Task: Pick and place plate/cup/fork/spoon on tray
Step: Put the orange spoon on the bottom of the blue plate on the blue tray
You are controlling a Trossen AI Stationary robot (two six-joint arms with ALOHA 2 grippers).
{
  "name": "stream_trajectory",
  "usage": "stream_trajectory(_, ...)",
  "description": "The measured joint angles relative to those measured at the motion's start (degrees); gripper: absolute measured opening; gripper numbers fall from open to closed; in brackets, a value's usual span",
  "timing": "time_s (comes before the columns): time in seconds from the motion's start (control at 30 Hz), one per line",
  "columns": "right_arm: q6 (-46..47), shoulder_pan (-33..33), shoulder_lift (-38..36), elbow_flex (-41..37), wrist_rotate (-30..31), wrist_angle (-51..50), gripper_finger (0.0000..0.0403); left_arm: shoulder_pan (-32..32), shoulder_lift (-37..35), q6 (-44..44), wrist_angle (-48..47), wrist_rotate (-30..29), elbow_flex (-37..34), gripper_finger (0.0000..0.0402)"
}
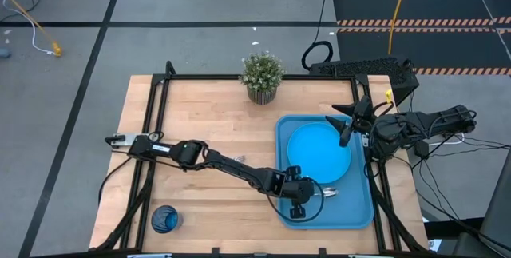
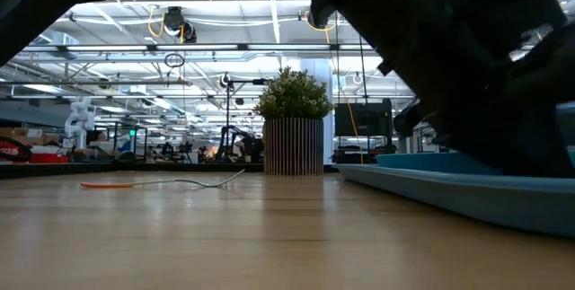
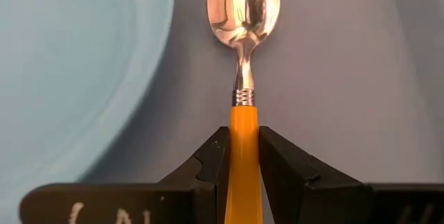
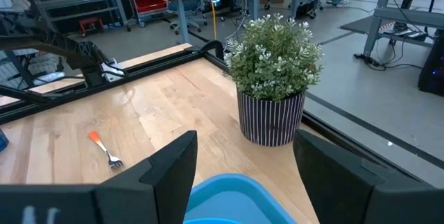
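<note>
Left gripper (image 3: 243, 156) clenched on the spoon (image 3: 243, 50) handle, bowl pointing ahead over the tray (image 1: 364, 210), beside the plate (image 1: 318, 151). Right gripper (image 4: 244, 175) released, above the tray's far edge. Cup (image 1: 164, 220) on the surface; fork (image 4: 105, 149) partly hidden overhead.

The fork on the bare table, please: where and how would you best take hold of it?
Probably by the reddish-orange handle of the fork, from straight above, pincer fingers either side of it. It lies flat on the wooden table, apart from everything, and the handle looks thicker than the tines.
</note>
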Motion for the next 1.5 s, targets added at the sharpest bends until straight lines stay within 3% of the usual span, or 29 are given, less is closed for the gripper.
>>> stream_trajectory(1.5, -0.02, 0.00, 0.17, 0.02, 0.00, -0.03, 0.0231, 0.36, 1.75, 0.15, 5.35, 0.42, 0.05, 0.0074)
